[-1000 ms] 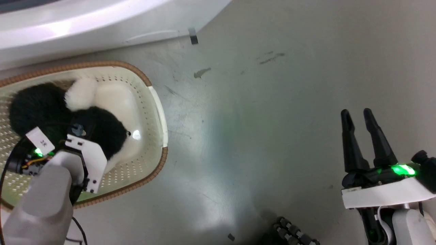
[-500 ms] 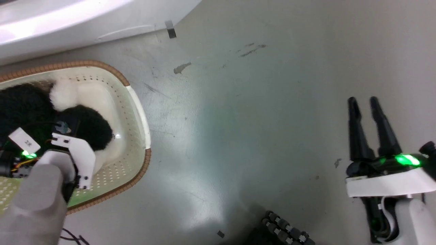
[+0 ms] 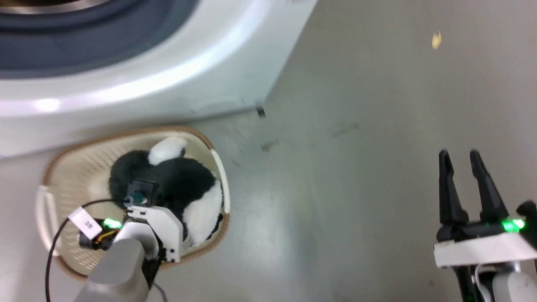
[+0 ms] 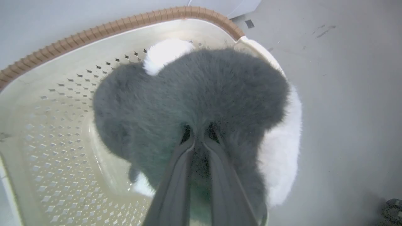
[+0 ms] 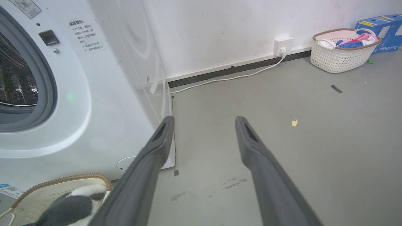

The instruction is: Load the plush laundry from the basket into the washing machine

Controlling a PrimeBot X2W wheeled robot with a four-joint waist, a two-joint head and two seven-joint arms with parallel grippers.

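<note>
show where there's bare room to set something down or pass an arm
Widest free patch: grey floor between the basket and the right gripper. The basket's left half is bare too. Crowded: its right half, where the left gripper pinches the plush laundry, and the strip by the washing machine.

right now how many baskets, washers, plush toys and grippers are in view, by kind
Baskets: 2, the cream basket and a white basket farther off
Washing machine: 1
Plush toy: 1
Grippers: 2, the left gripper and the right gripper
Total: 6
</note>
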